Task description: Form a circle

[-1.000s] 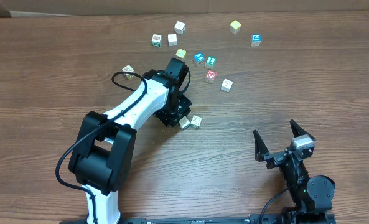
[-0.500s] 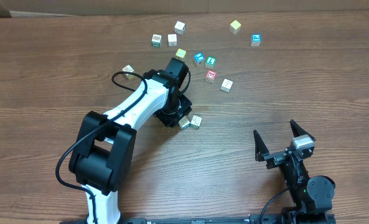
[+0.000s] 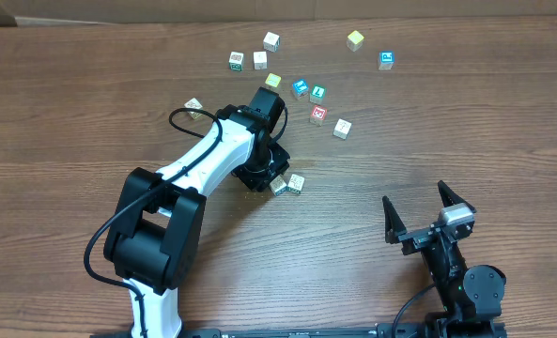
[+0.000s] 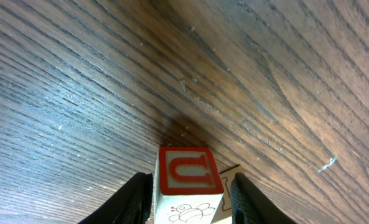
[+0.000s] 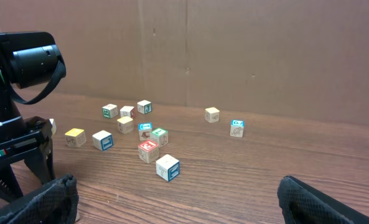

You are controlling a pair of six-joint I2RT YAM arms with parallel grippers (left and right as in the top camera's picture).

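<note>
Nothing has shifted over the last second: both arms and every cube lie as they did. My left gripper (image 4: pixel 189 190) is down at the circle (image 3: pixel 288 184), a clump of cream cubes mid-table. Its fingers (image 4: pixel 137 199) stand close on either side of one picture cube (image 4: pixel 187 177), whose face bears a red letter U in a red frame. Whether they pinch it or only flank it, I cannot tell. Only the left wrist view shows that letter, along with a line drawing, perhaps a bee, on the side below. From overhead my wrist covers it and just two cubes peek out. My right gripper (image 3: pixel 415 194) is spread wide and empty over the table (image 3: pixel 503 113). Its camera catches the scattered cubes beyond, a red-faced cube (image 5: pixel 148 149) among them.
</note>
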